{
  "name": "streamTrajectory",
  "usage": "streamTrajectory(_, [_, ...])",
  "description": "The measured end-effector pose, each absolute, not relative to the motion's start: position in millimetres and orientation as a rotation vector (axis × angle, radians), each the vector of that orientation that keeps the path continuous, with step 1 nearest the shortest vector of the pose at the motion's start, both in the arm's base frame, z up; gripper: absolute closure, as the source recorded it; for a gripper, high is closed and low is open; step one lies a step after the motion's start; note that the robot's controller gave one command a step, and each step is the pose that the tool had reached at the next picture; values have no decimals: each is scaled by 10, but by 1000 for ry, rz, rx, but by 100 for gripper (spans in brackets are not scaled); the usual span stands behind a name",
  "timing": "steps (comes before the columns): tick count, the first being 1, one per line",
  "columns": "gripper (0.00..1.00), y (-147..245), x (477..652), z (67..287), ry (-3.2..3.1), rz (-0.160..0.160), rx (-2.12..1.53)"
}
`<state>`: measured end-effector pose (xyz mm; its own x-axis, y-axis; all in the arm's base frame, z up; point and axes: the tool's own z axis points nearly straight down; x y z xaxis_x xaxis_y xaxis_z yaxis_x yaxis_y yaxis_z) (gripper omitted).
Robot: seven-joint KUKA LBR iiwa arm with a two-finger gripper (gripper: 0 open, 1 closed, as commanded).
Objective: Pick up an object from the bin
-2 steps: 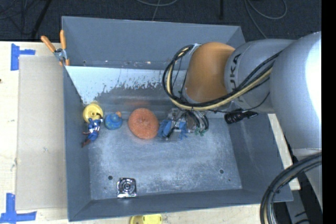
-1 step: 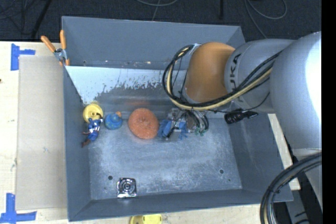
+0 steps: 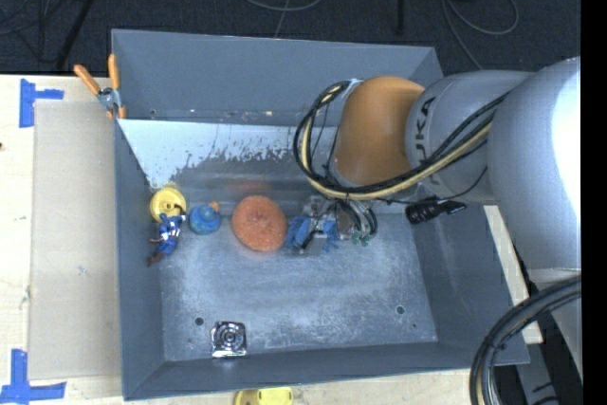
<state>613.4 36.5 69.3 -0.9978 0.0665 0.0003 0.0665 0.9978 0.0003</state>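
My gripper [image 3: 327, 225] is down near the bin floor, right of centre, mostly hidden under the orange wrist cover. A small blue thing [image 3: 305, 233] lies right at its tip; whether it sits between the fingers is hidden. Just left of it rests an orange-brown round ball [image 3: 258, 223], close to the blue thing.
Further left lie a small blue round thing [image 3: 204, 220], a yellow round thing [image 3: 168, 202] and a blue and dark figure-like thing [image 3: 167, 239] by the left wall. A shiny metal piece [image 3: 229, 337] sits at the front. The arm covers the bin's right side.
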Motion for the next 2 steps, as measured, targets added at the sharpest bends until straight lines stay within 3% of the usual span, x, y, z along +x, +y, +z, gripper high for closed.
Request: streamTrajectory(2, [100, 366, 6134, 693, -3140, 0, -104])
